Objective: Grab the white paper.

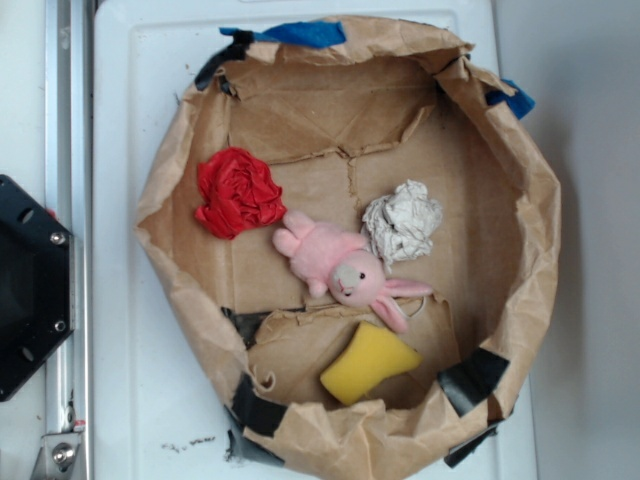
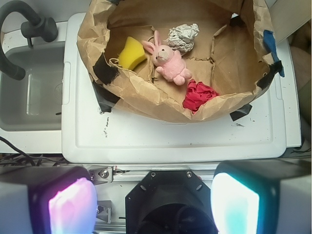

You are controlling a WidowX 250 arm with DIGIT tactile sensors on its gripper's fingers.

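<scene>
The white paper point(image 1: 402, 220) is a crumpled off-white ball with grey creases on the floor of a brown paper-lined basin point(image 1: 520, 290), right of centre. In the wrist view the white paper point(image 2: 183, 37) lies at the far side of the basin. My gripper point(image 2: 153, 202) is open and empty, its two pads wide apart at the bottom of the wrist view, well outside the basin and above the black robot base point(image 2: 168, 200). The gripper does not show in the exterior view.
A red crumpled paper ball point(image 1: 238, 192), a pink plush bunny point(image 1: 340, 268) and a yellow sponge point(image 1: 366, 363) also lie in the basin. The bunny touches the white paper's lower left. A white tabletop point(image 2: 170, 141) holds the basin. A grey sink point(image 2: 31, 83) is at the left.
</scene>
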